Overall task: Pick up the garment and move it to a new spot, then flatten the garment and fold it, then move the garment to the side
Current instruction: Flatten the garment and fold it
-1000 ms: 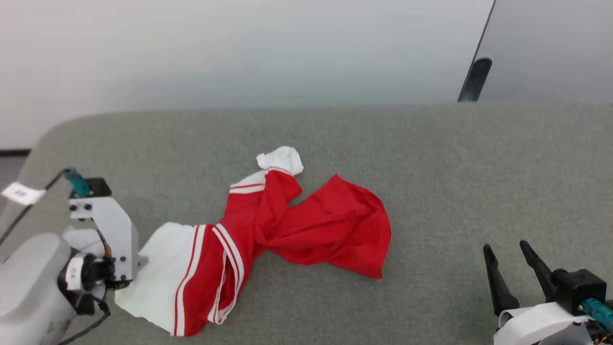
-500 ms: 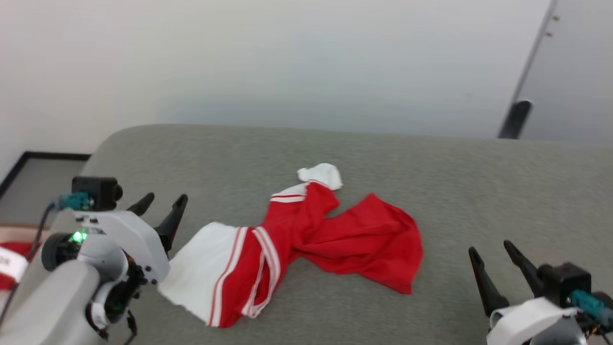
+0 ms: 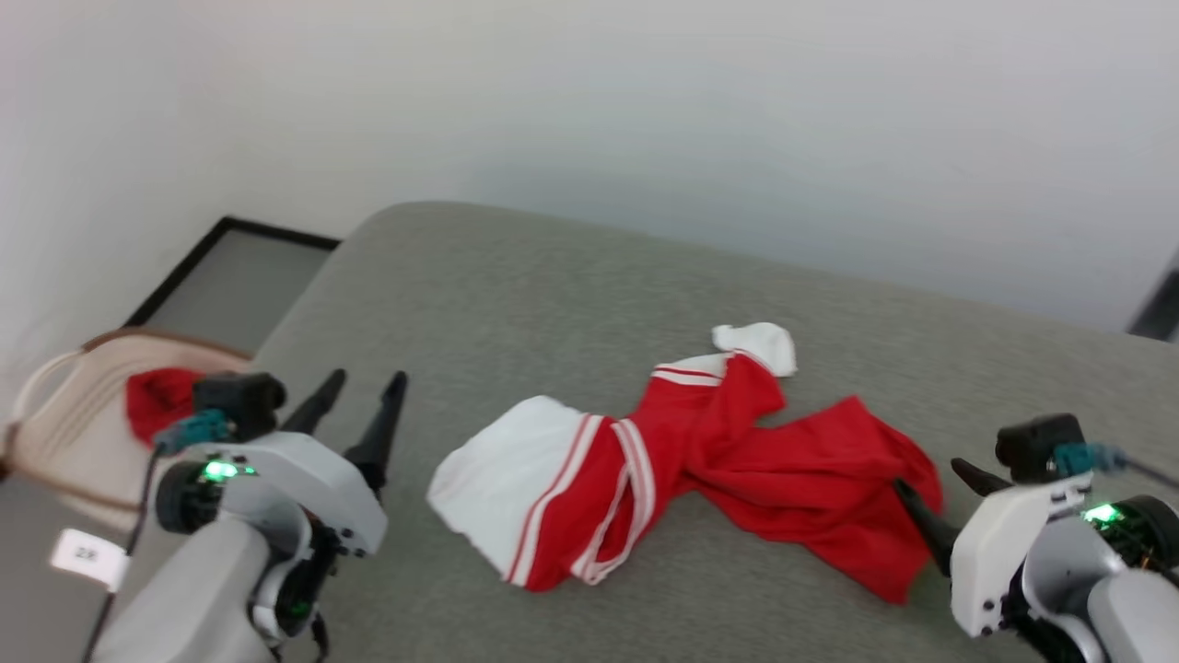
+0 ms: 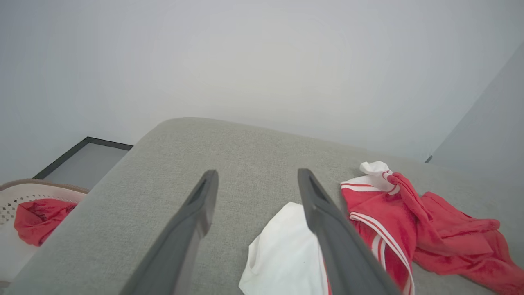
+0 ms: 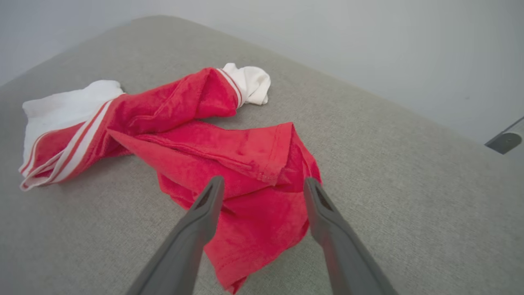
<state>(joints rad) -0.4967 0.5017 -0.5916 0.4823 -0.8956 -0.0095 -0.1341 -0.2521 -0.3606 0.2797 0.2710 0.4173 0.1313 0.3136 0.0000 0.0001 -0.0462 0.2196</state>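
Note:
The garment (image 3: pixel 718 460) lies crumpled and twisted on the grey table (image 3: pixel 516 276). It is red with white sleeves and red-and-white striped trim. One white sleeve spreads at its left end and a small white bunch sits at the far side. My left gripper (image 3: pixel 367 379) stands open just left of the white sleeve, apart from it. In the left wrist view the left gripper (image 4: pixel 257 174) frames bare table and part of the white sleeve, with the rest of the garment (image 4: pixel 393 209) to the right. My right gripper (image 3: pixel 928 476) is open at the garment's red right hem. The right wrist view has the right gripper (image 5: pixel 263 181) over the garment's (image 5: pixel 196 123) red folds.
A beige basket (image 3: pixel 55 424) holding a plain red cloth (image 3: pixel 157 401) stands on the floor beyond the table's left edge. The basket's red cloth (image 4: pixel 37 213) also appears at the lower left of the left wrist view. A white tag (image 3: pixel 85 555) hangs by my left arm. A pale wall is behind.
The head camera has turned left, bringing the basket into view. My left gripper lifted off the white sleeve, fingers now pointing nearly level. My right gripper came closer to the red hem.

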